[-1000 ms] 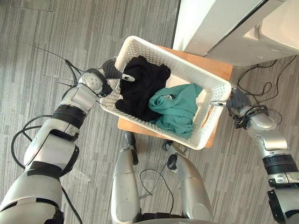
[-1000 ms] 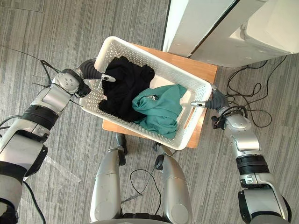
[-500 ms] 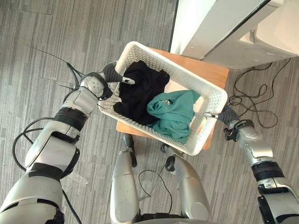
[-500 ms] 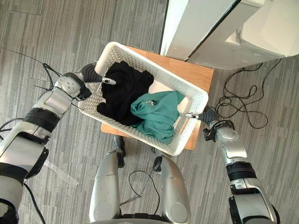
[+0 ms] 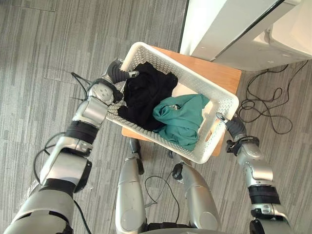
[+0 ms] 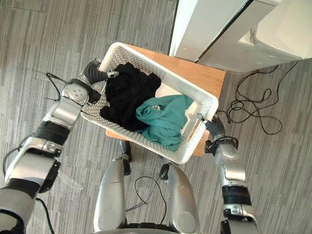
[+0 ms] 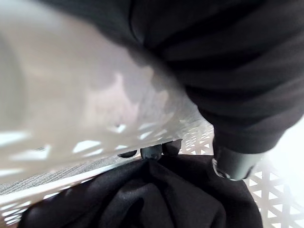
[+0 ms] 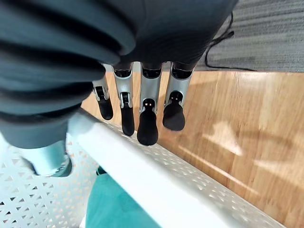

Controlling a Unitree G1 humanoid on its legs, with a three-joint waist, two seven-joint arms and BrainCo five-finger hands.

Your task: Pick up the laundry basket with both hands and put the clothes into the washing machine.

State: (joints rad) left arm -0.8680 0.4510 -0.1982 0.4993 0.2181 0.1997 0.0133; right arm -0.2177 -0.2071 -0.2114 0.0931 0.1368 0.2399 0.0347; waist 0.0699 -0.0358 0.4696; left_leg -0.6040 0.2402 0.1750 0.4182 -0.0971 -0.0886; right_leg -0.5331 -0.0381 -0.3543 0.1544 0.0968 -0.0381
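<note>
Both arms have folded in vs. a sec ago. Elbows tuck toward the body and forearms run steeper up to the laundry basket (image 5: 185,69), esp. the right one, which was stretched out wide. Grip spots barely change.

- **Hands:** left hand (image 5: 117,75) is at the basket's far-left end. Right hand (image 5: 231,126) is at the opposite end wall, nr the tabletop's (image 5: 219,75) right edge.
- **Left wrist view:** fingers (image 7: 152,152) bunch together under the rim outside, thumb (image 7: 230,166) inside against the black garment (image 5: 146,95). Rim is btwn them, pinch still closing.
- **Right wrist view:** fingers (image 8: 148,128) lie side by side, tips on the rim's outer face, thumb (image 8: 47,164) inside the wall. Pinch still closing.
- **Basket:** lies diagonal over the tabletop, overhanging its near & left edges. Black garment is at the left end, teal garment (image 5: 183,119) at the right, both inside. It sits abt where it was relative to the wood; can't tell if it's off the surface yet.

Judgement: two-hand hold is still closing, and the shortening arms read as bracing for the lift. Washing machine (image 5: 234,29) stands just beyond the tabletop's far-right corner; carry & unload not begun.
</note>
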